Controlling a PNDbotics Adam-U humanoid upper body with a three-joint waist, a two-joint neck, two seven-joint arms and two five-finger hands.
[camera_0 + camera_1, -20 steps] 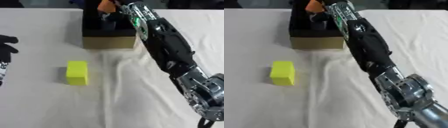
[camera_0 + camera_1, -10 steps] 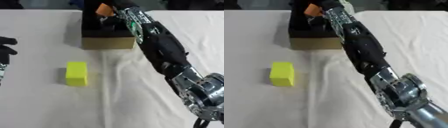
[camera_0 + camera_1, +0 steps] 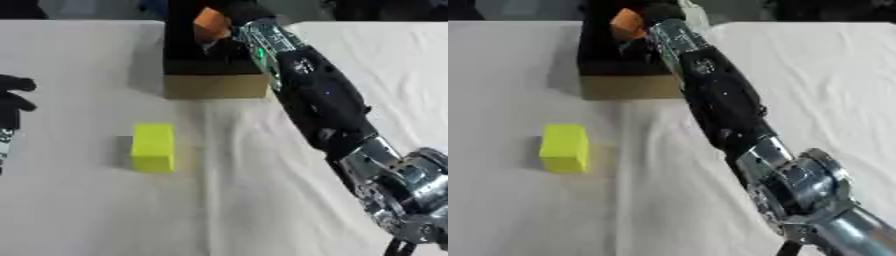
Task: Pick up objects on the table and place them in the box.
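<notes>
The robot's right arm (image 3: 319,100) stretches far across the white-clothed tabletop (image 3: 79,210), reaching over the open box (image 3: 214,85) at the far side. An orange object (image 3: 211,23) sits at the end of that arm, above the dark inside of the box. The right hand (image 3: 658,12) itself is mostly lost against the black interior, so I cannot tell whether its fingers are curled round the orange piece or parted from it. The orange thing seems to be held up over the opening rather than lying on the bottom, which would fit a drop about to be made, but that is my reading only.

The box stands with its tan front wall facing the robot, a sensible spot: both arms can reach over the low wall from the near side.

A yellow block (image 3: 153,147) lies on the cloth, left of centre and nearer than the box, well apart from it, touched by nothing. It looks to be what is left to collect.

The left hand (image 3: 12,100) rests at the left edge, dark fingers relaxed and pointing inward, holding nothing, idle and clear of the working arm's path.
</notes>
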